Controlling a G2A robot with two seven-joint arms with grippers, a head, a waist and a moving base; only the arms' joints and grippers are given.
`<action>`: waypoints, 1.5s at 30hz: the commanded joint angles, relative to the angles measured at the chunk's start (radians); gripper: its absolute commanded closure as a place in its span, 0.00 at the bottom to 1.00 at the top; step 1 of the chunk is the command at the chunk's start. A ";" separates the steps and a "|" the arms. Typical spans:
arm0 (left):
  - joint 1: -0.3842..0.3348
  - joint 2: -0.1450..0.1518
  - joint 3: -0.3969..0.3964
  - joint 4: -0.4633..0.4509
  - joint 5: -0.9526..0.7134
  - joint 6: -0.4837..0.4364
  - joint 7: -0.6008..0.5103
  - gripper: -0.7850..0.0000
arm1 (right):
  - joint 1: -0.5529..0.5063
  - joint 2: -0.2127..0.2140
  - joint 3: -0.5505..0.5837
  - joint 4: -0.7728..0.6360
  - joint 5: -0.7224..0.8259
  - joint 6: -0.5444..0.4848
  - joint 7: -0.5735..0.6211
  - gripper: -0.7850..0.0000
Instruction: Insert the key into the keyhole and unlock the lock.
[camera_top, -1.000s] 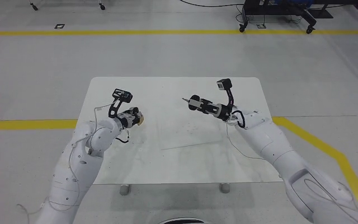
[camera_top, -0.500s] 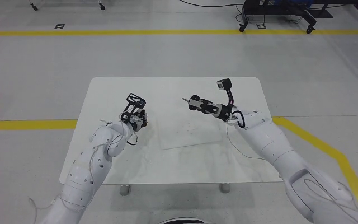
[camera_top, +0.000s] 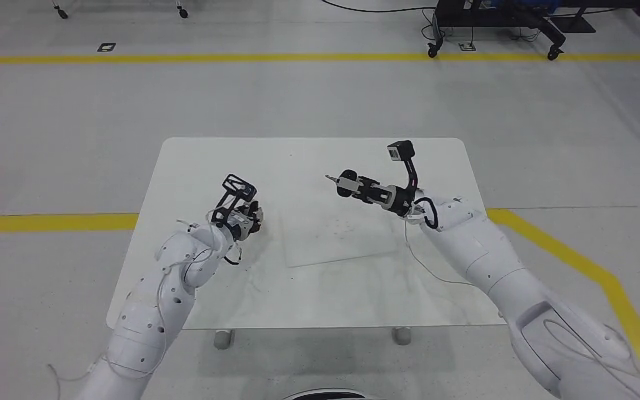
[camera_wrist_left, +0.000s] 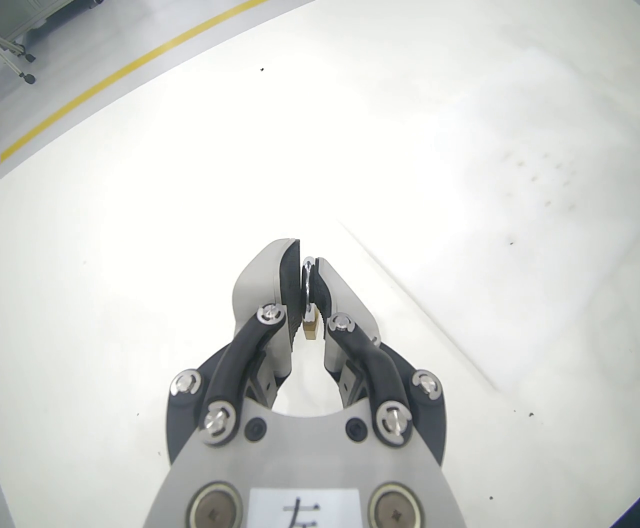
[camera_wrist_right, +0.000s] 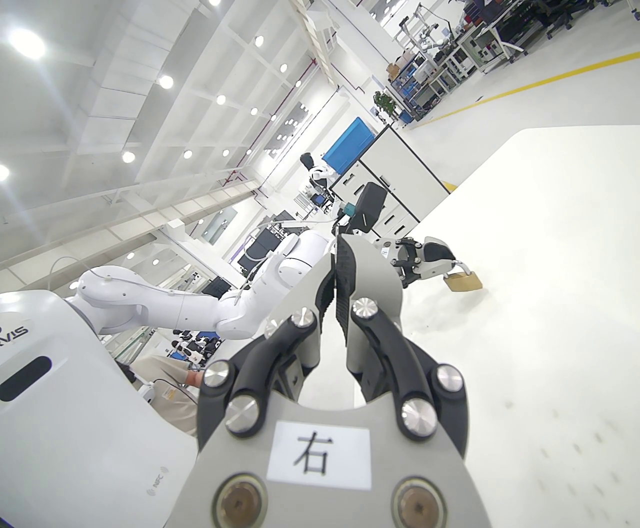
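Observation:
My left gripper (camera_wrist_left: 306, 262) is shut on the steel shackle of a small brass padlock (camera_wrist_left: 310, 330), whose body hangs below the fingers. In the right wrist view the padlock (camera_wrist_right: 462, 281) hangs from that left gripper (camera_wrist_right: 450, 265) just above the white table (camera_wrist_right: 550, 250). My right gripper (camera_top: 338, 181) is held above the table's middle, pointing at the left gripper (camera_top: 252, 217) across a gap. Its fingers (camera_wrist_right: 345, 280) are pressed together, and a thin key tip (camera_top: 328, 179) sticks out of them. The rest of the key is hidden.
The white table (camera_top: 310, 290) carries a faint, flat rectangular sheet (camera_top: 335, 240) at its middle, between and below the two grippers. Grey floor with yellow lines (camera_top: 60, 221) surrounds the table.
The left arm has swung toward the table's middle and turned its wrist, so the brass lock body no longer shows from above. The right arm has kept still.

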 joint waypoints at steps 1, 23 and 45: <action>-0.005 -0.002 0.006 0.012 -0.001 -0.002 0.012 1.00 | 0.000 0.000 0.000 0.000 0.000 0.000 0.000 1.00; -0.021 -0.004 0.003 0.064 0.015 -0.062 0.014 0.73 | 0.000 0.000 0.000 0.000 0.000 0.000 0.000 1.00; -0.069 -0.018 0.058 0.091 0.086 -0.033 -0.050 1.00 | 0.000 0.000 0.000 0.000 0.000 0.000 0.000 1.00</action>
